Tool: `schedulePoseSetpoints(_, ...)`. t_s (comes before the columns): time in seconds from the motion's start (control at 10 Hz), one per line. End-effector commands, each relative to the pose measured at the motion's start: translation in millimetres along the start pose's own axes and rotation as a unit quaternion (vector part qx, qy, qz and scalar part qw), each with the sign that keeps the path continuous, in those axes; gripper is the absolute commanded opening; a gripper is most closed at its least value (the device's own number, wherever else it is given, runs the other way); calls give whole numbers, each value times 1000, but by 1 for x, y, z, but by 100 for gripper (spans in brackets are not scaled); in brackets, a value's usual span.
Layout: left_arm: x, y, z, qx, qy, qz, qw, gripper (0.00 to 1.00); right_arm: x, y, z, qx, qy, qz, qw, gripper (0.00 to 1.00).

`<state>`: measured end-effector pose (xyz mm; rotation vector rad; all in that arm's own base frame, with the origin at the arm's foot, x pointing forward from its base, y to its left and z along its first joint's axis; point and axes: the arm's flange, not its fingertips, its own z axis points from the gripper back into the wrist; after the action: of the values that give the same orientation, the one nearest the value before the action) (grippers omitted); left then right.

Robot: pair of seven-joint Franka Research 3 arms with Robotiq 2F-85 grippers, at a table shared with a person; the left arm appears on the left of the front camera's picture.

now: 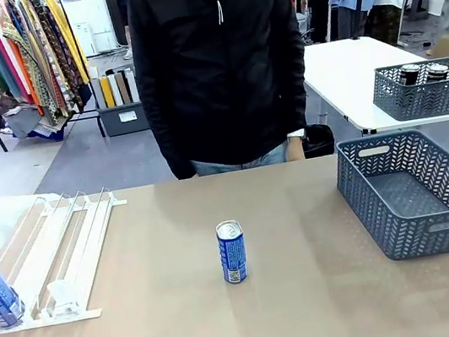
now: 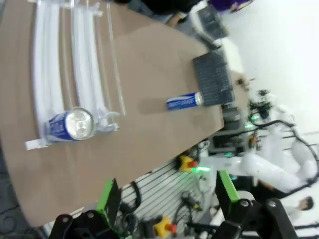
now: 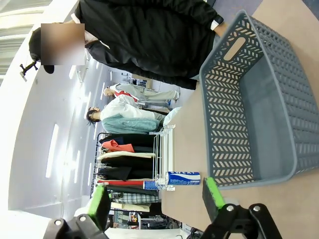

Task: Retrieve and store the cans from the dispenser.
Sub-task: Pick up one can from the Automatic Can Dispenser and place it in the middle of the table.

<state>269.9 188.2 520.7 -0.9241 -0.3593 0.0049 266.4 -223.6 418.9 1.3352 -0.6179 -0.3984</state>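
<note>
Left jaws and right jaws both gape empty, well apart from the standing blue can.

FRONT VIEW: The top edge cuts off the person above the shoulders, and the table hides them below the waist. The left edge clips the dispenser. From the left wrist, blur leaves the lettering on the table can unreadable, and the top edge crops the dispenser's far end. From the right wrist, the right edge crops the basket.
</note>
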Motion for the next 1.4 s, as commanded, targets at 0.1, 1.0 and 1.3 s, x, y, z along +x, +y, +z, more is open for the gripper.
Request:
schedulePoseSetpoints(0.1, 31, -21, -60, 270, 100, -29, 957, 100, 1, 2, 1, 2, 2, 6, 1000, 100)
schedulePoseSetpoints(1.0, 52, -52, -118, 432, 101, -80, 893, 100, 1, 2, 1, 2, 2, 6, 1000, 100)
schedulePoseSetpoints(1.3, 46, -33, -172, 440, 93, -92, 888, 100, 1, 2, 1, 2, 2, 6, 1000, 100)
